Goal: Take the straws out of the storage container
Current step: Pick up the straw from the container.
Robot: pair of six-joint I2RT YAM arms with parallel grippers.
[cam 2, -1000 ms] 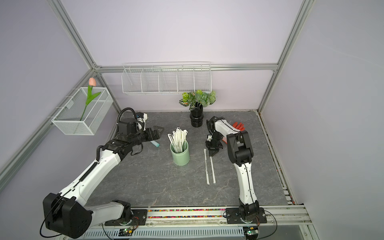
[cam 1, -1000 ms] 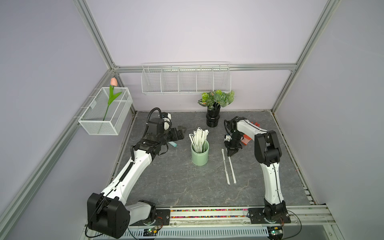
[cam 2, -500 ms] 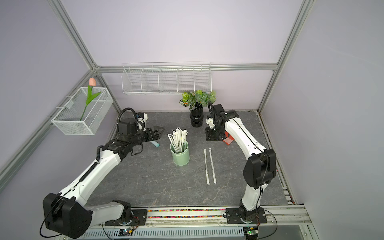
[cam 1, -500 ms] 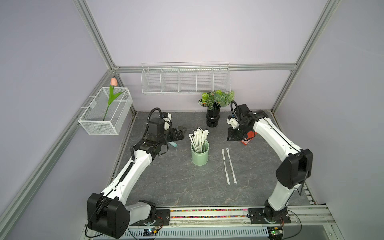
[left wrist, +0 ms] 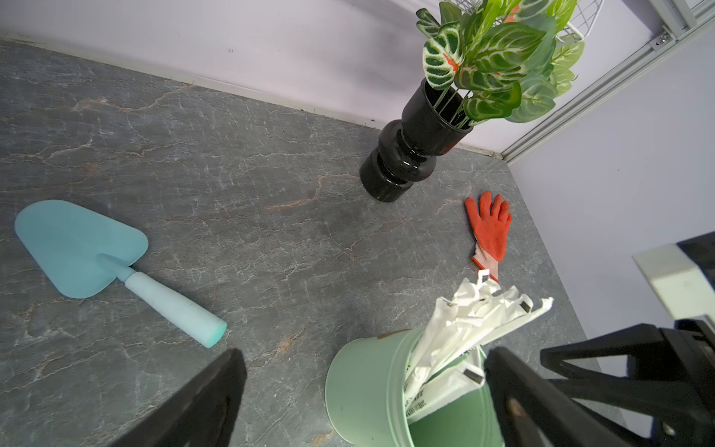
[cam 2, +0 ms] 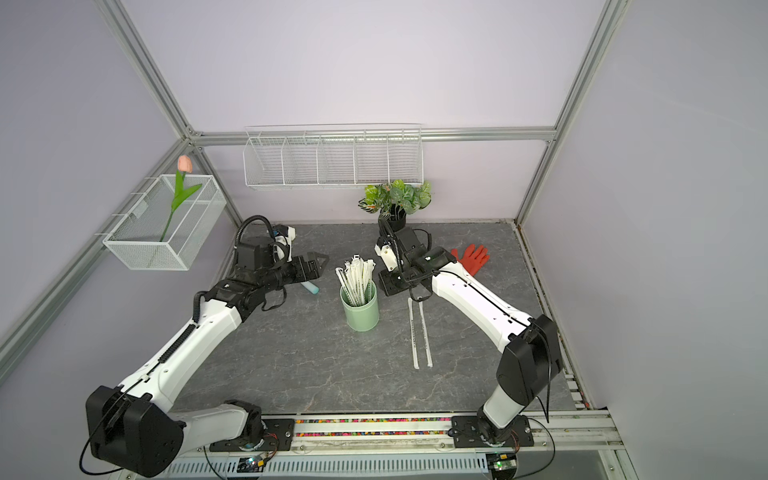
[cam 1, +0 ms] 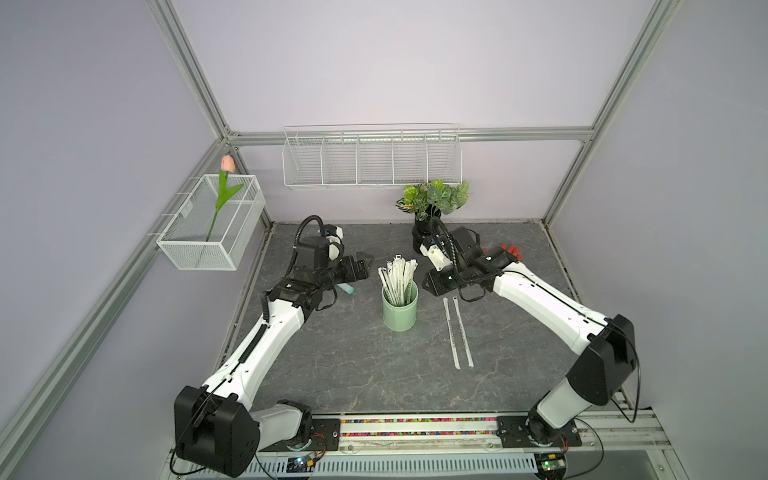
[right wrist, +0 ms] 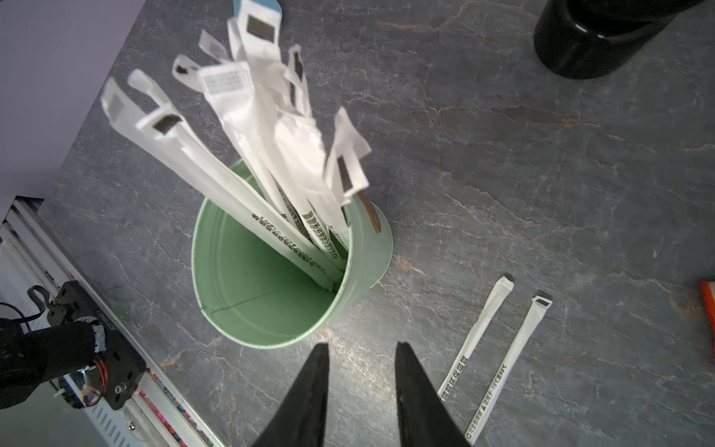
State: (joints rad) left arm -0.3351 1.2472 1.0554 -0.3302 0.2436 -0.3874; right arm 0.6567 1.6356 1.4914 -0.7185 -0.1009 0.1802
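The storage container, a mint-green cup point(cam 1: 400, 315) point(cam 2: 360, 311), stands mid-table with a bunch of white-wrapped straws point(cam 1: 398, 276) point(right wrist: 263, 135) leaning out of it. Two more straws point(cam 1: 457, 332) point(right wrist: 499, 348) lie side by side on the table to its right. My left gripper point(cam 1: 363, 266) point(left wrist: 365, 354) hovers open just left of the straw tops, its jaws clear of the cup rim point(left wrist: 367, 387). Just right of the cup, my right gripper point(cam 1: 430, 284) point(right wrist: 361, 345) is partly open with only bare table between its fingers.
A black vase with green leaves point(cam 1: 424, 237) stands behind the right gripper. A red glove point(cam 2: 473, 257) lies at the back right. Behind the left gripper lies a teal trowel point(left wrist: 96, 255). White wire baskets point(cam 1: 370, 158) point(cam 1: 212, 224) hang on the back and left walls.
The right arm has swung its elbow out to the right. Its gripper left the far ends of the two laid straws, moved left beside the cup, and its jaws widened. The left arm stayed still.
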